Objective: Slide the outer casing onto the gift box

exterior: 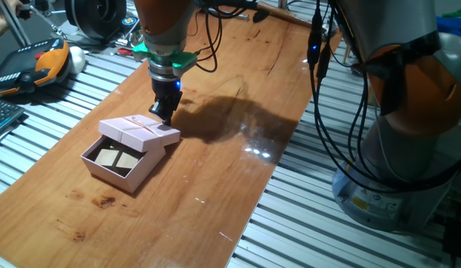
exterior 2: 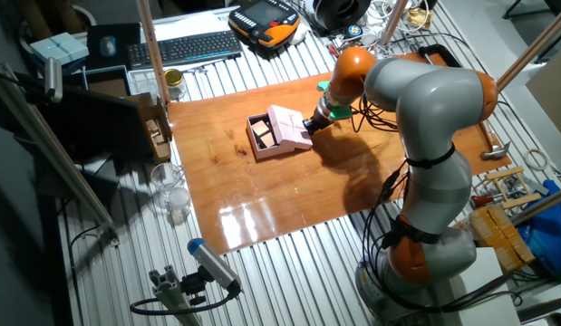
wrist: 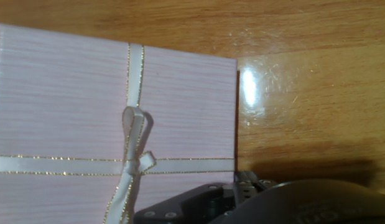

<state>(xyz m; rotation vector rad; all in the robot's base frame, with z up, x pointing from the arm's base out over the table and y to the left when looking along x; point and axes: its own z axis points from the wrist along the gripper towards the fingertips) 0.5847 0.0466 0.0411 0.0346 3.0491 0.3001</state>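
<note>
**A:** Casing first: where does it sit?

**B:** The outer casing [exterior: 140, 131] lies left of centre in one fixed view, resting on the far part of the gift box [exterior: 124, 162] and covering perhaps half of it. Two tan squares [exterior: 116, 158] show in the uncovered near half. Both sit inside the gift box.

**A:** And the gripper?

**B:** The gripper [exterior: 164, 112] points straight down at the casing's right edge, just above centre-left of the frame. From the hand view, the ribbon [wrist: 131, 134] and bow fill the left side, with the lid's right edge running down the middle. Whether the fingers are pinching that edge or merely pressing beside it, I cannot tell; the tips are hidden behind the hand's own body at the bottom of the frame.

**A:** So how should the slide go?

**B:** My judgement: push low and level toward the lower left of the fixed view, along the box's open length. Keep the casing's sides parallel with the box walls, or a corner may catch. Move slowly, since the light box could skid on the table instead of accepting the lid.
</note>
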